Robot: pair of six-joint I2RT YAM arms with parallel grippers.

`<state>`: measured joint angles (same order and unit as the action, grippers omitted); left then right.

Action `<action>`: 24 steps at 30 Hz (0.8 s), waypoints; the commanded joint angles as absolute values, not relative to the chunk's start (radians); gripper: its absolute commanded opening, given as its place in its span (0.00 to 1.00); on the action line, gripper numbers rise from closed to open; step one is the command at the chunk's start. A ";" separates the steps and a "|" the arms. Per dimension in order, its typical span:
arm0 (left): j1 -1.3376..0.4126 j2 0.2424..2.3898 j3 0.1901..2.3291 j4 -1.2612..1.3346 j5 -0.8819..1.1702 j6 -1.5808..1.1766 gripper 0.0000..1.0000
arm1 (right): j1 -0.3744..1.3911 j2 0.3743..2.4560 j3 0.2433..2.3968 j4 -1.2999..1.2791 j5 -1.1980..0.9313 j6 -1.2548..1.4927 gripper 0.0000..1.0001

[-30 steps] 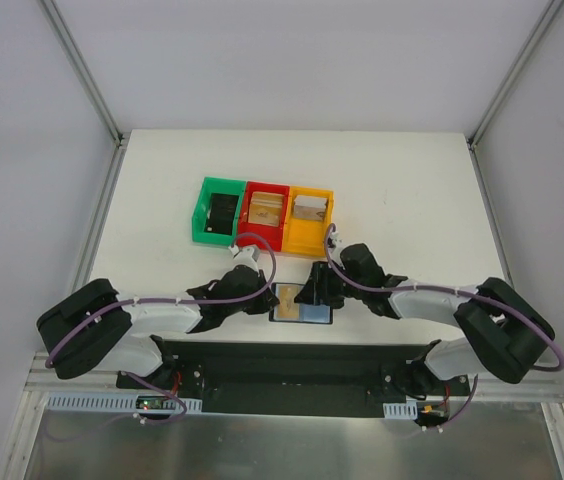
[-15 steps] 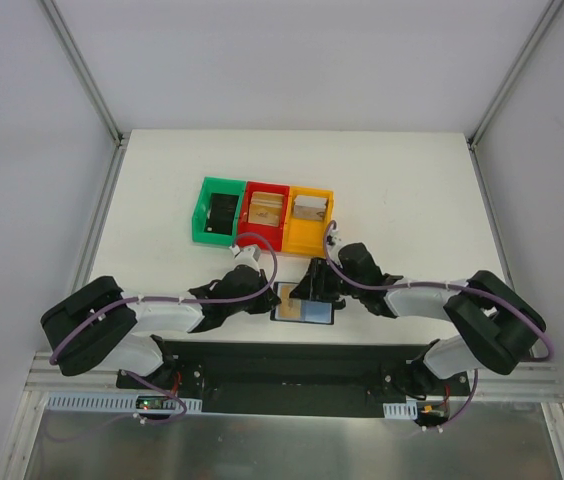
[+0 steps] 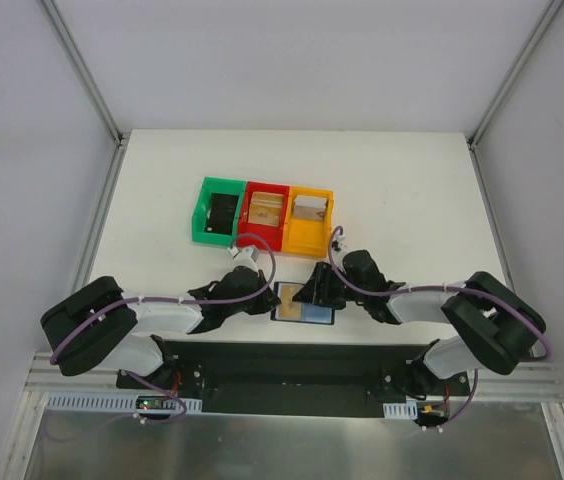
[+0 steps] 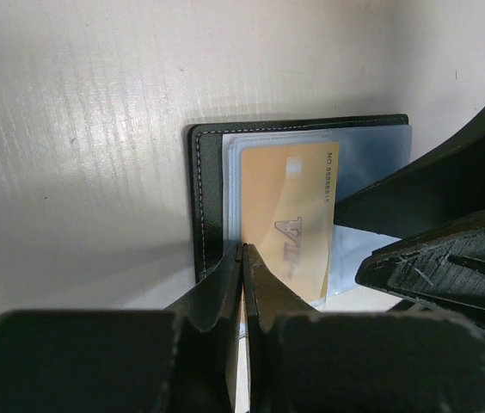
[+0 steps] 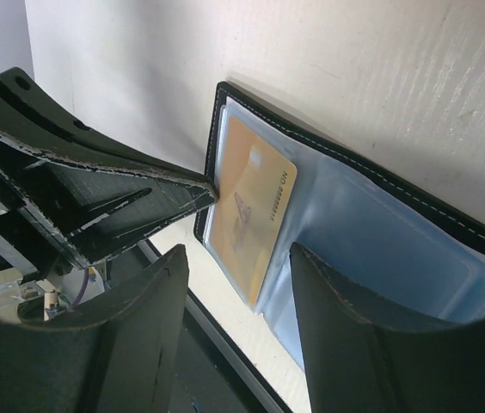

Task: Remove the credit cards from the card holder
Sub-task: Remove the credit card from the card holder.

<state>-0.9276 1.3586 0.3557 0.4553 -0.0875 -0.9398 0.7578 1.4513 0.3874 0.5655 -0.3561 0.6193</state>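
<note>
White counter (image 3: 412,190) seen from above, matte, bare over far and right parts. Three plastic bins set in row on it, touching side by side, left of centre, at middle depth: green bin (image 3: 200,215) leftmost, red bin (image 3: 267,186) in middle, orange bin (image 3: 307,240) rightmost. Card holder (image 3: 302,312) laid open and flat close to near edge, near side of red and orange bins, apart from them. Black border and grey-blue inner panels faced up. In wrist views holder seen flush on counter.
</note>
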 commanded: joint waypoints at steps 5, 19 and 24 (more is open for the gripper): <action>-0.920 1.341 0.319 0.417 -0.109 -0.959 0.00 | 0.756 1.462 0.348 0.704 -0.353 0.676 0.54; -0.920 1.345 0.316 0.414 -0.112 -0.971 0.00 | 0.756 1.494 0.327 0.801 -0.373 0.727 0.53; -0.920 1.353 0.318 0.416 -0.110 -0.973 0.00 | 0.758 1.502 0.325 0.819 -0.380 0.735 0.53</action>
<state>-0.9276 1.3468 0.3336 0.4664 -0.0898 -0.9756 0.7578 1.4910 0.3305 0.7433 -0.3584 0.7181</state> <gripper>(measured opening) 0.002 0.531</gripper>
